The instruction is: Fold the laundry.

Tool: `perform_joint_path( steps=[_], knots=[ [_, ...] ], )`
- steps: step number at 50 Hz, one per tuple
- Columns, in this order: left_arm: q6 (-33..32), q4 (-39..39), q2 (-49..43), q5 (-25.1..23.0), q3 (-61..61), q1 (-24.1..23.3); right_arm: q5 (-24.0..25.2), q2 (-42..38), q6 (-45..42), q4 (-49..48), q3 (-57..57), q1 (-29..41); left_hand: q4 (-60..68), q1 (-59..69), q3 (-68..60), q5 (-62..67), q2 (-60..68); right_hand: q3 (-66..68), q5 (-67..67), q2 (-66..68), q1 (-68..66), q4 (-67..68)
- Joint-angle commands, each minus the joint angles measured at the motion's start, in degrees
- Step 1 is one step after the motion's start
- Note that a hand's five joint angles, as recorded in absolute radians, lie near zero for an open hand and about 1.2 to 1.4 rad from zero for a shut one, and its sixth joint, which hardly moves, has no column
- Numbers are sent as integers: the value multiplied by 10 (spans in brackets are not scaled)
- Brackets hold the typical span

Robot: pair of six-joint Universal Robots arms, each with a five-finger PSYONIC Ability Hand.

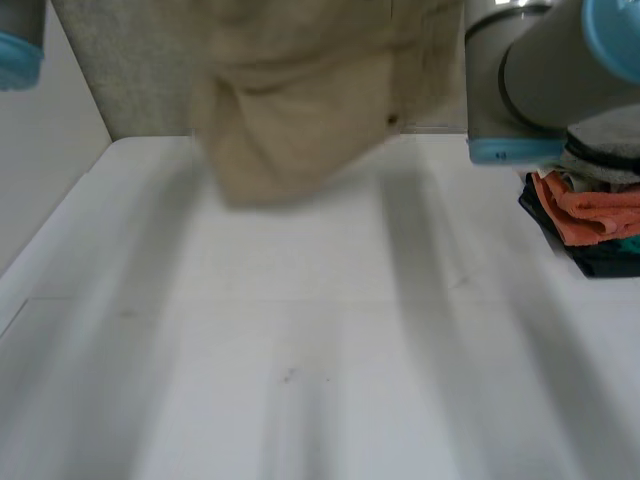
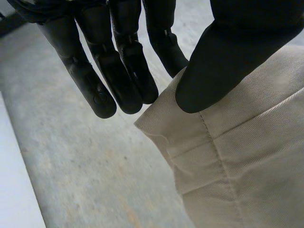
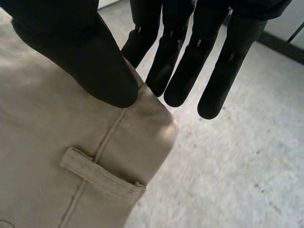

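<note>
While beige twill garment [image 1: 290, 120] hangs aloft, step: spreading.
Left hand [image 2: 228, 61]: thumb and fingers pinching its corner.
Right hand [image 3: 80, 52]: pinching belt-loop corner.
Next: lay flat.

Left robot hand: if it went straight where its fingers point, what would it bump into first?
Past the beige garment that the left robot hand pinches, probably the grey speckled surface; how far off is unclear.

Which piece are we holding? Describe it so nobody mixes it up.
Over the far part of the white table hangs a beige twill garment, its top corners pinched by the left hand and right hand. Unlike the orange, teal and dark folded pile at the table's right, it is unfolded and has a belt loop.
</note>
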State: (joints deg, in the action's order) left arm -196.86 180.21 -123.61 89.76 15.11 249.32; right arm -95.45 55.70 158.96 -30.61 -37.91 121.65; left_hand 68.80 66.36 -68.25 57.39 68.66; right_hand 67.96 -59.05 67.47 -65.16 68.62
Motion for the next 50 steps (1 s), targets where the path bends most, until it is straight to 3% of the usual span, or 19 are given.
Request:
perform_joint_path(
  steps=[1, 6, 12, 20, 25, 32, 37, 41, 45, 50],
  knots=[
    [5, -43, -3, 8, 37, 11, 11, -12, -2, 44, 27, 0, 112, 136, -117, 126, 113, 120, -109, 125, -148, 114],
    [14, -58, 20, 4, 176, 20, 33, -27, -2, 78, -22, -9, 112, 136, -117, 126, 113, 120, -109, 125, -148, 114],
    [5, -43, 43, -54, 411, 13, 67, -40, -11, 114, -170, -31, 112, 136, -117, 126, 113, 120, -109, 125, -148, 114],
    [-54, -43, 64, -93, 605, 15, 132, -28, -73, 161, -356, -55, 112, 136, -117, 126, 113, 120, -109, 125, -148, 114],
    [-112, -67, 118, -117, 708, 16, 157, 34, -150, 247, -443, -79, 112, 136, -117, 126, 113, 120, -109, 125, -148, 114],
    [-204, -181, 208, -130, 790, 19, 169, 154, -275, 413, -505, -120, 112, 136, -117, 126, 113, 120, -109, 125, -148, 114],
    [-312, -351, 271, -139, 838, 9, 199, 236, -384, 558, -555, -154, 112, 136, -117, 126, 113, 120, -109, 125, -148, 114],
    [-360, -437, 304, -159, 854, -6, 230, 277, -466, 631, -594, -183, 112, 136, -117, 126, 113, 120, -109, 125, -148, 114],
    [-364, -440, 322, -173, 839, -26, 265, 288, -511, 638, -607, -203, 112, 136, -117, 126, 113, 120, -109, 125, -148, 114],
    [-334, -357, 283, -159, 789, -31, 270, 255, -443, 582, -584, -203, 112, 136, -117, 126, 113, 120, -109, 125, -148, 114]
  ],
)
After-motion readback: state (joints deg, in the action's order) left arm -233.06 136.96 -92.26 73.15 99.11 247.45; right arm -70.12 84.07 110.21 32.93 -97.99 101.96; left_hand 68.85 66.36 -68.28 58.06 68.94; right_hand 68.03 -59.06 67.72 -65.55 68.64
